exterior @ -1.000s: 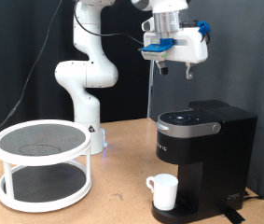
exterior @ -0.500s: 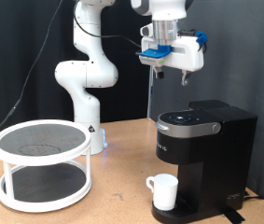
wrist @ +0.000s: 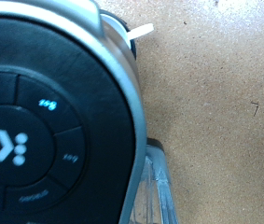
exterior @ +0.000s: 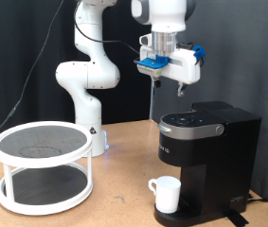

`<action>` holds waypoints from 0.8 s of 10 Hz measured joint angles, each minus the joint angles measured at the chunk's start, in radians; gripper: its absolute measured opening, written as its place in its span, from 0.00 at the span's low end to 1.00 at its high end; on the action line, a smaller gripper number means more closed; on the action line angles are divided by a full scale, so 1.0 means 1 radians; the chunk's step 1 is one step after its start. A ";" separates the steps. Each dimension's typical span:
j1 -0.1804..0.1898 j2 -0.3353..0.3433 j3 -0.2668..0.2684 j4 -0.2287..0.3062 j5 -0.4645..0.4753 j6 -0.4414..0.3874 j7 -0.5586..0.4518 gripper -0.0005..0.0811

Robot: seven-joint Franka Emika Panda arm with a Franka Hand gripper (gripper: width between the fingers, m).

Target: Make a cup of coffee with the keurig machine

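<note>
Since the earlier frames the gripper (exterior: 167,83) has travelled towards the exterior view's left and slightly lower; it hangs in the air above the keurig machine (exterior: 205,161), well apart from its lid, with nothing visible between the fingers. The fingers are spread wide. The white robot arm (exterior: 89,66) rises from the back of the wooden table (exterior: 115,203). The keurig machine stands at the exterior view's right, lid down. A white two-tier round rack (exterior: 43,165) stands at the left. The cup (exterior: 167,195) sits upright on the machine's drip base, under the spout. The wrist view shows the machine's round button panel (wrist: 38,121) from above, with one small blue indicator lit.
</note>
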 joint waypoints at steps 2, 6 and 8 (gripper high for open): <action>0.000 0.000 0.004 -0.035 -0.013 0.034 0.008 0.91; 0.000 0.002 0.014 -0.085 -0.026 0.083 0.017 0.91; 0.000 0.002 0.024 -0.102 -0.026 0.097 0.017 0.91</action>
